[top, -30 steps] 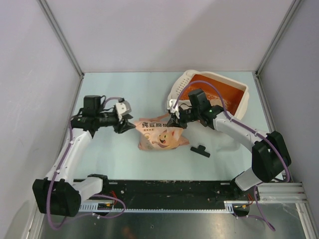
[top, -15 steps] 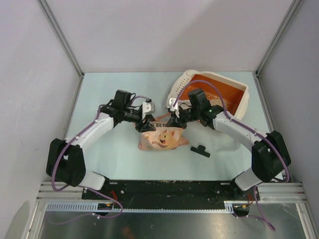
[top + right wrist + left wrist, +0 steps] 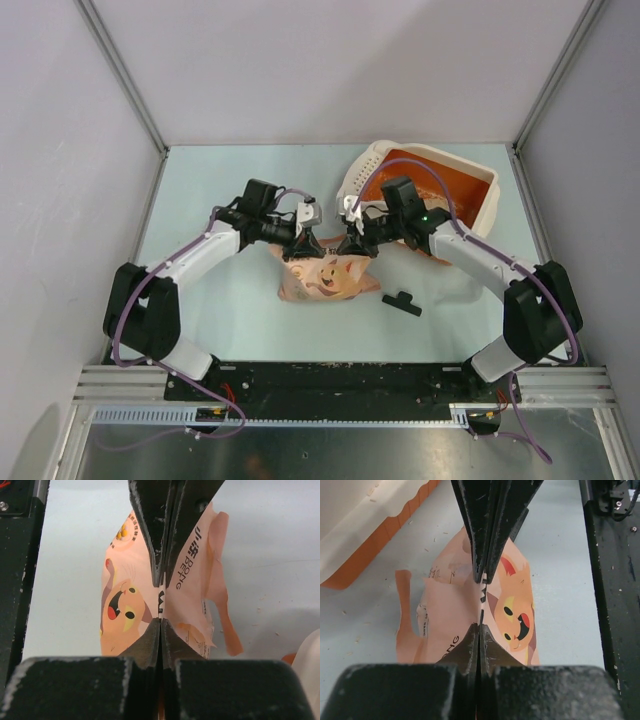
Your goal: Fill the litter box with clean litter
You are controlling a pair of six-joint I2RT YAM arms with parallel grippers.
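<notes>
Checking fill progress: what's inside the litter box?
Bare orange floor shows in the litter box; some pale litter is visible beside it. The right arm covers its near-left part, so that stays unseen.

The left arm [image 3: 190, 262] and right arm [image 3: 482, 262] are each made of smooth white link shells joined by chunky black joint housings, with a thin purple cable [image 3: 128, 318] looping loosely alongside. A small green light [image 3: 424, 212] glows near the right arm's wrist. The left gripper [image 3: 299, 247] has matte black, wedge-shaped fingers [image 3: 468, 647] tapering to thin edges, on a black base grainy with pale specks.
</notes>
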